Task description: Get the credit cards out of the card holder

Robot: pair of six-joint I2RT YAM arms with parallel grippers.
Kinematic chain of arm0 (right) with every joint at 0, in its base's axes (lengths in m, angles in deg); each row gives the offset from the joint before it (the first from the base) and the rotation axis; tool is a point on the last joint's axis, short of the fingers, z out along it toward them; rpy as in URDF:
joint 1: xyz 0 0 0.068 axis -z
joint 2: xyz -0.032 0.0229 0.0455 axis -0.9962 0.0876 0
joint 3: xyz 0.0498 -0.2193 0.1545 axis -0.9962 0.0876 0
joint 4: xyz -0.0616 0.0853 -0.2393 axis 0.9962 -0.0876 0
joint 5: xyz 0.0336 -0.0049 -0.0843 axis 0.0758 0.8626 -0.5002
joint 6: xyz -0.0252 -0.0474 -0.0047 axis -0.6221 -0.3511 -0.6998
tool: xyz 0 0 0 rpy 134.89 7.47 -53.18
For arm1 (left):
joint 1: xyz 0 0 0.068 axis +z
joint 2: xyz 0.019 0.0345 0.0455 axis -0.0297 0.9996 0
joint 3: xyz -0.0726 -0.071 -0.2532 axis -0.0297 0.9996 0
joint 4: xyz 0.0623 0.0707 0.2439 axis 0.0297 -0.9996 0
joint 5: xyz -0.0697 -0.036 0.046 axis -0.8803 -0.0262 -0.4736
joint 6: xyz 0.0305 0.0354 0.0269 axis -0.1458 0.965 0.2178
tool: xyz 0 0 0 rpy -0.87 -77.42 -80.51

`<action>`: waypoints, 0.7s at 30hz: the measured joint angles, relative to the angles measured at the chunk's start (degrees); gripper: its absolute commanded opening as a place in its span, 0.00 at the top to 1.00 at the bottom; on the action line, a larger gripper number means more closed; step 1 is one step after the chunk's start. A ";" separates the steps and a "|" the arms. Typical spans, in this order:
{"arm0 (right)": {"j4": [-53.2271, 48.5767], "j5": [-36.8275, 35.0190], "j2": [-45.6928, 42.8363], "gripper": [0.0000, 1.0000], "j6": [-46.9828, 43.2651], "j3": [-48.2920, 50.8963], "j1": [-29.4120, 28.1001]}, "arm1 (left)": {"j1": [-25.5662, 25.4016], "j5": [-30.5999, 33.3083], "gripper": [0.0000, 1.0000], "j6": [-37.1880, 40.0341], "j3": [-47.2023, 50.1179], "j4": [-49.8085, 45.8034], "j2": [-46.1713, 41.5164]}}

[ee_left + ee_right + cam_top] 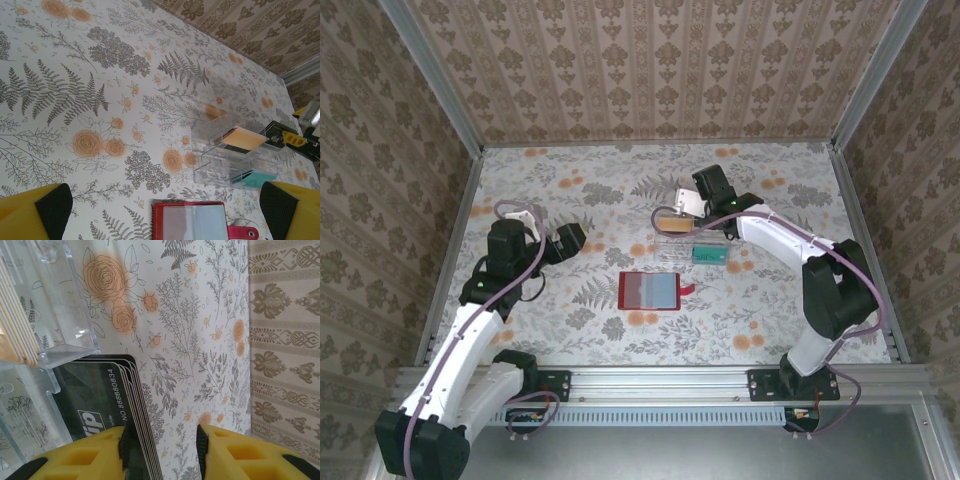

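Bench (pixel 570 330) has a floral print, grey ferns and orange roses on white. The walls (pixel 650 60) are papered in tan damask stripes, with grey metal rails (pixel 432 75) at the corners.

The card holder (pixel 650 290) lies open and flat mid-bench. It is red and leather-like, a rectangle with grey-blue lining up and a small red tab (pixel 688 290) on its right.

Just far-right of it sits a clear plastic tray (pixel 692 240) with hard, stepped walls. In it we see thin tan cards (pixel 670 222) stacked at the far end and teal cards (pixel 710 255) at the near end.

Glossy black cards (pixel 100 390) with white print and rounded corners stand stacked in the tray's far-right compartment.

The right fingers (pixel 240 455) are yellow with black pads, parted with a gap. They straddle the black cards' edge, and we cannot tell whether they touch.

The left fingers (pixel 55 205) are spread wide and hold nothing, left of the card holder and well apart from it.
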 measured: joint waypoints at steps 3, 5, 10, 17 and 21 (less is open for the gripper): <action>-0.02 0.02 -0.02 0.55 0.52 0.00 0.00 | 0.00 0.00 0.00 -0.02 0.00 0.02 -0.04; -0.04 0.02 -0.09 0.52 1.31 0.00 0.00 | 0.00 0.00 0.00 0.00 0.09 0.02 -0.04; -0.87 0.22 -2.19 0.48 3.76 0.00 0.00 | 0.33 0.04 0.00 0.00 0.22 0.02 -0.04; -3.06 1.25 -9.51 0.33 12.20 0.24 0.00 | 0.33 2.16 0.00 1.27 0.26 -0.44 0.79; -2.67 2.56 -15.69 0.27 19.04 3.69 0.00 | 0.33 6.19 0.00 3.10 0.15 -1.84 3.08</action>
